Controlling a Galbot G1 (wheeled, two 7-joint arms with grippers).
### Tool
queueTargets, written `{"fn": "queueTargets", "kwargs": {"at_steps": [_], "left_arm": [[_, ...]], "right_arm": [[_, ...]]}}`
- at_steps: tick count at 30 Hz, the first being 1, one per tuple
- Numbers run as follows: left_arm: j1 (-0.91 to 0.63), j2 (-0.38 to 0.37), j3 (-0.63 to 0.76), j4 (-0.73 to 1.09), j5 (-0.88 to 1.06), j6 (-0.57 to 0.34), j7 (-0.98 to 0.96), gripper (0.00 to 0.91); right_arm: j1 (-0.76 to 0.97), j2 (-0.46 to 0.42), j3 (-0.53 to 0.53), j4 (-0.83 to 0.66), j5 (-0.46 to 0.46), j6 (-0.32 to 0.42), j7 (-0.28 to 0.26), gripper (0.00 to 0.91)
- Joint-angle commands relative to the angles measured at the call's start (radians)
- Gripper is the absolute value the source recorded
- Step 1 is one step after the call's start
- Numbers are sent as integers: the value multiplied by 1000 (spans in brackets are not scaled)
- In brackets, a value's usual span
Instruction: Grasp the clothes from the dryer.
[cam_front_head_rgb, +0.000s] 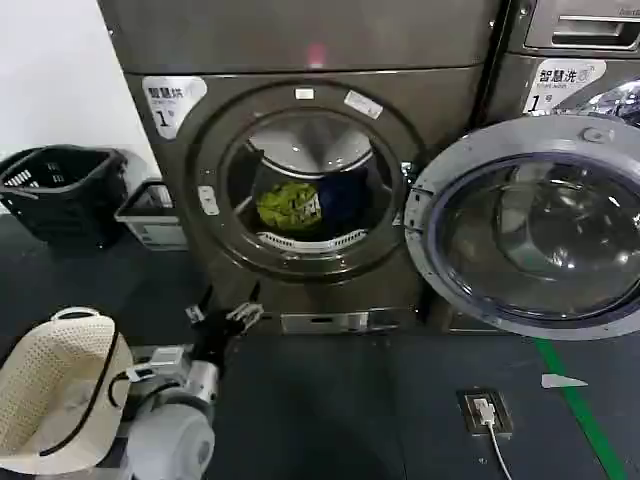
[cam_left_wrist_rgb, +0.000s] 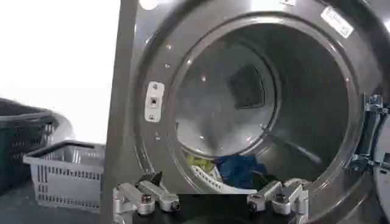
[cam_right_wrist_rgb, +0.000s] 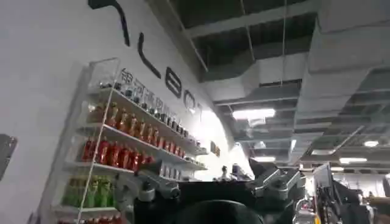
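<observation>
The dryer (cam_front_head_rgb: 300, 50) stands straight ahead, its round glass door (cam_front_head_rgb: 420, 215) swung open to the right. Low in the drum lie the clothes: a yellow-green garment (cam_front_head_rgb: 288, 205) on the left and a navy one (cam_front_head_rgb: 342, 198) beside it. My left gripper (cam_front_head_rgb: 226, 318) hovers low in front of the machine, below and left of the porthole. In the left wrist view the left gripper (cam_left_wrist_rgb: 210, 193) is open and empty, facing the dryer opening (cam_left_wrist_rgb: 152, 103) with the clothes (cam_left_wrist_rgb: 237, 170) beyond its fingertips. My right gripper (cam_right_wrist_rgb: 212, 182) is open, holds nothing and points up at a room.
A black basket (cam_front_head_rgb: 60, 190) and a grey basket (cam_front_head_rgb: 150, 212) sit on the floor left of the dryer. A second machine (cam_front_head_rgb: 575, 50) stands at the right. A woven basket is near my left arm. A floor socket (cam_front_head_rgb: 485, 410) lies ahead right.
</observation>
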Motion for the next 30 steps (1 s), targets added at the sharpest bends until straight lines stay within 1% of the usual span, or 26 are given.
{"fn": "queueTargets", "kwargs": {"at_steps": [1, 4, 30], "left_arm": [[10, -2, -5, -8, 4, -3, 4, 907], [15, -4, -10, -14, 5, -6, 5, 907], [29, -13, 4, -20, 11, -11, 8, 907]], "right_arm": [[1, 3, -5, -2, 19, 26, -16, 907], [6, 11, -11, 13, 27, 37, -7, 907], [8, 46, -9, 14, 31, 62, -27, 907]]}}
